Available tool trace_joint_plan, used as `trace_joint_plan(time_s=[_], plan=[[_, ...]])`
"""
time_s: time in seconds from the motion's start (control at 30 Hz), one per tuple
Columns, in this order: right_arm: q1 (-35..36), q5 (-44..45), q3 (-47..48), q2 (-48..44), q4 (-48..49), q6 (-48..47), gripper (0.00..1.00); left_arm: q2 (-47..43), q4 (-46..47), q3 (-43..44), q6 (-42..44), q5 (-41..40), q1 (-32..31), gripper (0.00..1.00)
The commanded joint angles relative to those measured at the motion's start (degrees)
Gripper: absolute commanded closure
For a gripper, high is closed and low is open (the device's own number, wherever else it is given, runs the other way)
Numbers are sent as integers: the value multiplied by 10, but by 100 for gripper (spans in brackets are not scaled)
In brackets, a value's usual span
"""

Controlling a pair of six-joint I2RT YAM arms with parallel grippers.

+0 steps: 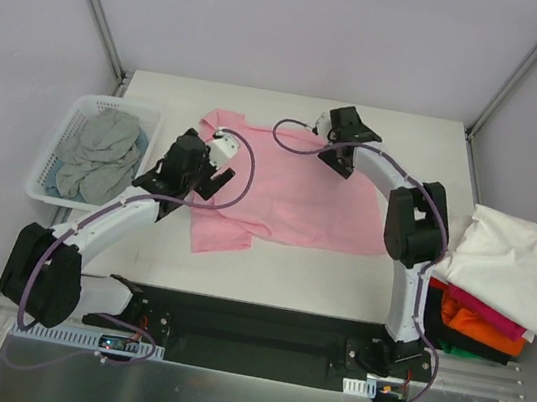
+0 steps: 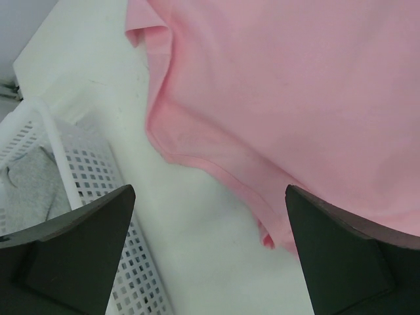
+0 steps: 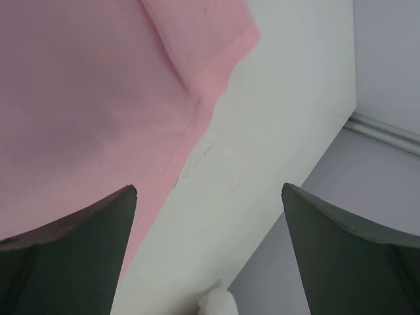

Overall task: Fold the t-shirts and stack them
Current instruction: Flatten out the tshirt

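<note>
The pink t-shirt (image 1: 285, 193) is lying spread out at centre frame. The left gripper (image 2: 210, 197) and right gripper (image 3: 210, 190) are hovering over its edges, jaws spread and empty. Closing beside the hem risks missing the cloth and skewing the fold.

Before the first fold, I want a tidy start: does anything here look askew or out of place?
The white t-shirt atop the right-hand stack is rumpled and spills wider than the folded shirts beneath. The pink t-shirt lies spread but uneven, its near-left corner jutting out.
</note>
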Motion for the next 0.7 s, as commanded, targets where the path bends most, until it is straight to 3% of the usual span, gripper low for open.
trace_joint_plan(time_s=[0.0,0.1,0.27,0.67], plan=[[23,-37,-76,-163,-59,77,4,-65,-57,-32,3,58,-20,1],[31,-34,-164,-239,-61,87,4,-100,-77,-67,12,70,-32,1],[31,-23,-233,-301,-62,98,3,-103,-89,-99,20,62,-45,1],[32,-31,-282,-311,-67,123,3,-55,-100,-153,-18,-6,-131,1]])
